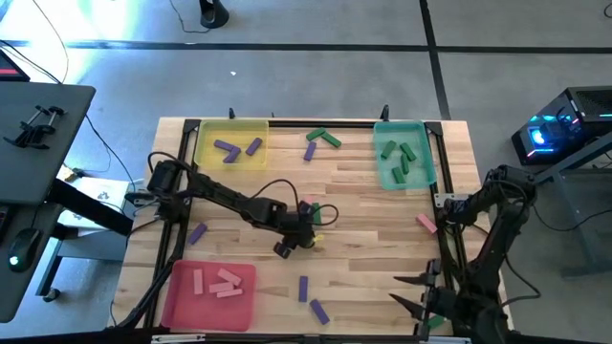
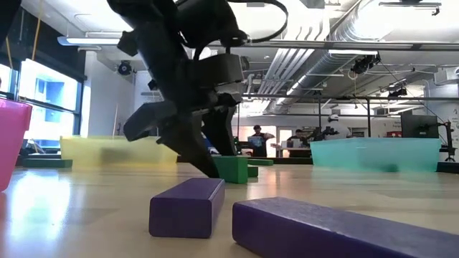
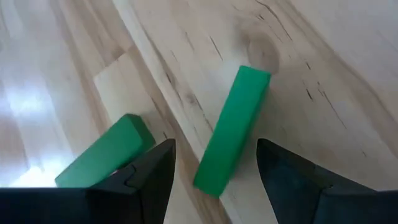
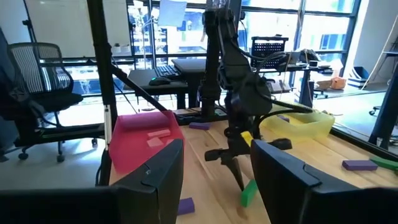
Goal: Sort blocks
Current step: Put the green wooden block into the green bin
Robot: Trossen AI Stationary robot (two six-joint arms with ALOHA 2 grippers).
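My left gripper (image 1: pixel 306 232) is at the middle of the table, pointing down and open (image 3: pixel 214 155). Its fingers stand on either side of the near end of a green block (image 3: pixel 231 132) that lies flat on the wood, with a gap on both sides. A second green block (image 3: pixel 104 155) lies just beside one finger, partly hidden by it. The low view shows the gripper (image 2: pixel 206 154) just above the table by a green block (image 2: pixel 233 168). My right gripper (image 1: pixel 426 298) is moving at the table's near right corner, open (image 4: pixel 214 180).
Yellow tray (image 1: pixel 203 153) with purple blocks far left, teal tray (image 1: pixel 382 177) with green blocks far right, red tray (image 1: pixel 182 304) with pink blocks near left. Loose blocks: green and purple (image 1: pixel 320 140) at the far edge, purple (image 1: pixel 198 232), purple (image 1: pixel 303 287), purple (image 1: pixel 318 311), pink (image 1: pixel 426 223).
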